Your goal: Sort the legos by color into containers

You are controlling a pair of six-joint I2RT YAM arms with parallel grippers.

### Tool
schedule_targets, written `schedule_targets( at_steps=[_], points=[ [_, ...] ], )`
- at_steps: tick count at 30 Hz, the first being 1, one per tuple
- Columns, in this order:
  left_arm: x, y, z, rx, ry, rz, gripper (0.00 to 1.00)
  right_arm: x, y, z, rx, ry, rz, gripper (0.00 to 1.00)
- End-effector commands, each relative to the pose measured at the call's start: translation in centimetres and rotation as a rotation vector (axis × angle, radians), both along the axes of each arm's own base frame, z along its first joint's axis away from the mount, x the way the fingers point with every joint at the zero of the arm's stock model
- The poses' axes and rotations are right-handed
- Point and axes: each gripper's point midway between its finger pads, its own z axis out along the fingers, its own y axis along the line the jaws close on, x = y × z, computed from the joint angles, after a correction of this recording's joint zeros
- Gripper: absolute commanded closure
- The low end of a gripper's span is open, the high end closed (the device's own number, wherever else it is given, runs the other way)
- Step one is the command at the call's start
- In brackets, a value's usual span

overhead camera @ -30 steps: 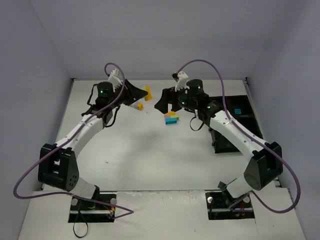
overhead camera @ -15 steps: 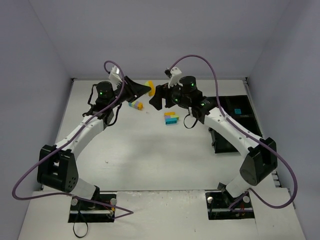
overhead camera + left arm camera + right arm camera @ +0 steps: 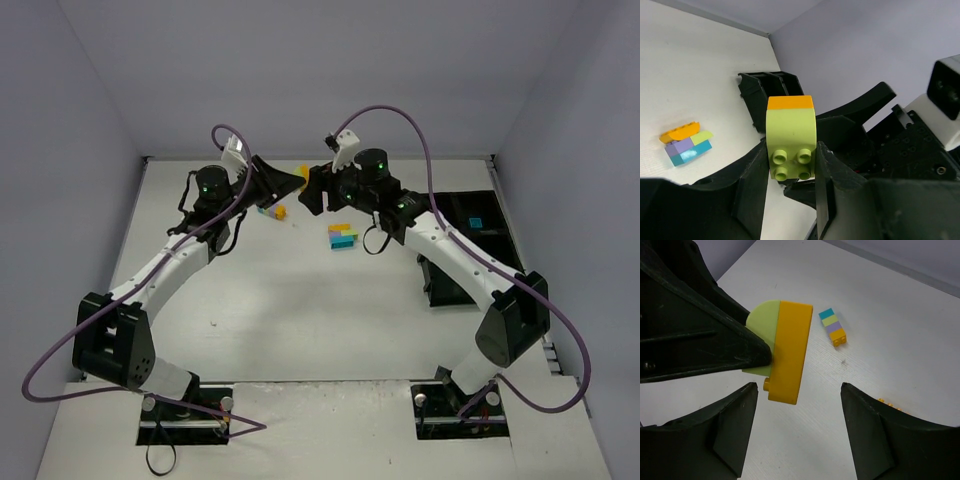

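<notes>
My left gripper (image 3: 790, 167) is shut on a joined pair of legos, a lime green brick (image 3: 790, 135) with an orange brick (image 3: 790, 102) on its far end, held off the table. In the top view the pair (image 3: 303, 172) sits between both grippers. My right gripper (image 3: 799, 405) is open, its jaws wide on either side just below the orange brick (image 3: 789, 352), not touching it. A multicoloured cluster (image 3: 342, 237) and a small stack (image 3: 272, 210) lie on the table. The black divided tray (image 3: 490, 240) stands at the right with a cyan brick (image 3: 476, 222) in it.
The small cyan, lime, lavender and orange stack (image 3: 832, 327) lies beyond the held pair in the right wrist view. Small orange bits (image 3: 890, 404) lie by the right finger. White walls close in the table at the back and sides.
My right gripper has swung left and farther back, up to the left gripper. My left gripper has moved the lime and orange pair slightly right toward it.
</notes>
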Motion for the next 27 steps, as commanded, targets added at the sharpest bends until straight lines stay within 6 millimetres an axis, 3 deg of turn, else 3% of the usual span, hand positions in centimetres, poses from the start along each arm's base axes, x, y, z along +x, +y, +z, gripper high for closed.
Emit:
schedule_targets(
  at_steps=[1, 7, 19, 27],
  points=[
    [-1.1, -0.3, 3.6, -0.035, -0.104, -0.006, 1.00, 1.0, 0.8, 4.6, 0.062, -0.130, -0.006, 0.37],
    [-1.3, -0.6, 3.3, -0.030, -0.100, -0.007, 1.00, 1.1, 0.8, 4.8, 0.062, -0.140, -0.016, 0.44],
    [-1.6, -0.8, 3.6, -0.034, -0.103, -0.015, 1.00, 0.9, 0.6, 3.3, 0.041, -0.116, -0.016, 0.57],
    [-2.0, -0.7, 3.8, -0.032, -0.103, -0.022, 1.00, 1.1, 0.3, 1.9, 0.014, -0.092, -0.034, 0.83]
  ],
)
